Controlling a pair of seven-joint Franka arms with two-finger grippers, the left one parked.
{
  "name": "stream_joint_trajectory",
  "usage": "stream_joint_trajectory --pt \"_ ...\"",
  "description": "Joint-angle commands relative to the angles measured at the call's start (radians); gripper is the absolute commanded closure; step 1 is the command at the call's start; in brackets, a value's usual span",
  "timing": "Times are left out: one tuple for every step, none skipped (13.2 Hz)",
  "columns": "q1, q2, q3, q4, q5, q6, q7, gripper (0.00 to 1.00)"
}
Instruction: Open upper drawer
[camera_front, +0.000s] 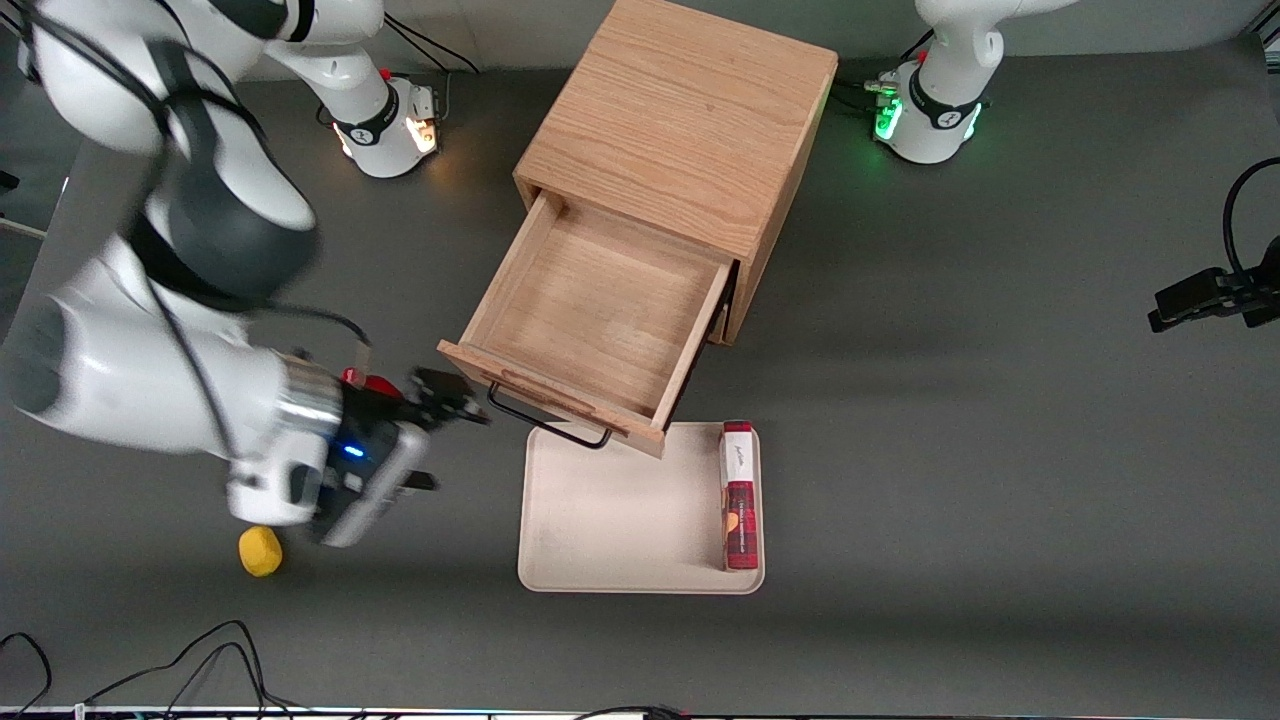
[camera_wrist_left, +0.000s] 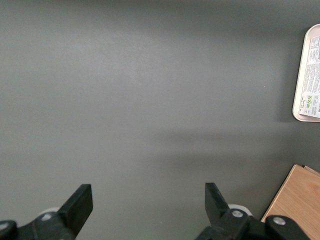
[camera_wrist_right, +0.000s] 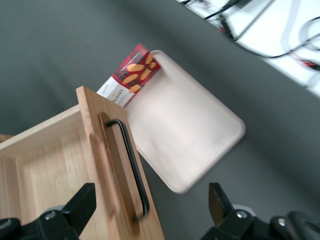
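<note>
Upper drawer (camera_front: 590, 315) is pulled well out of the oak cabinet (camera_front: 680, 130), inside bare wood. Its front panel overhangs the near edge of the beige tray (camera_front: 620, 520).

Gripper (camera_front: 455, 400) sits just beside the drawer front, toward the working arm's end of the table, level with the end of the black handle (camera_front: 545, 425). It is apart from the handle, not touching. Fingers (camera_wrist_right: 80, 207) are spread wide, nothing between them; in the wrist view the handle (camera_wrist_right: 132, 167) and drawer front fall between the two fingertips but well below them.

Red snack box (camera_front: 739, 495) lies along the tray edge farthest from the gripper. Small yellow object (camera_front: 260, 551) is on the table, nearer the front camera than the gripper, close under the wrist.
</note>
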Motion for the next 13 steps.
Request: stream_joint_trajectory --pt "-0.014 -0.230 -0.119 -0.095 -0.025 -0.093 0.005 0.00" --pt "-0.016 -0.292 -0.174 -0.127 -0.015 -0.153 0.010 0.00" --pt "-0.025 -0.341 -0.220 -0.153 -0.012 -0.257 0.015 0.00" --pt "-0.027 -0.375 -0.251 -0.161 -0.012 -0.338 0.042 0.00" --pt "-0.027 -0.401 -0.277 -0.179 -0.012 -0.398 0.106 0.00" --pt "-0.028 -0.441 -0.295 -0.242 -0.021 -0.453 0.196 0.00" --pt "-0.030 -0.496 -0.312 -0.350 -0.022 -0.466 0.272 0.00" --pt "-0.028 -0.560 -0.331 -0.468 -0.024 -0.453 0.319 0.00" --pt "-0.030 -0.617 -0.334 -0.573 -0.030 -0.422 0.375 0.00" --pt "-0.030 -0.680 -0.340 -0.672 -0.030 -0.385 0.401 0.00" --pt "-0.030 -0.740 -0.366 -0.769 -0.032 -0.335 0.404 0.00" --pt "-0.030 -0.786 -0.381 -0.840 -0.030 -0.293 0.406 0.00" --pt "-0.031 -0.801 -0.410 -0.865 -0.030 -0.275 0.394 0.00"
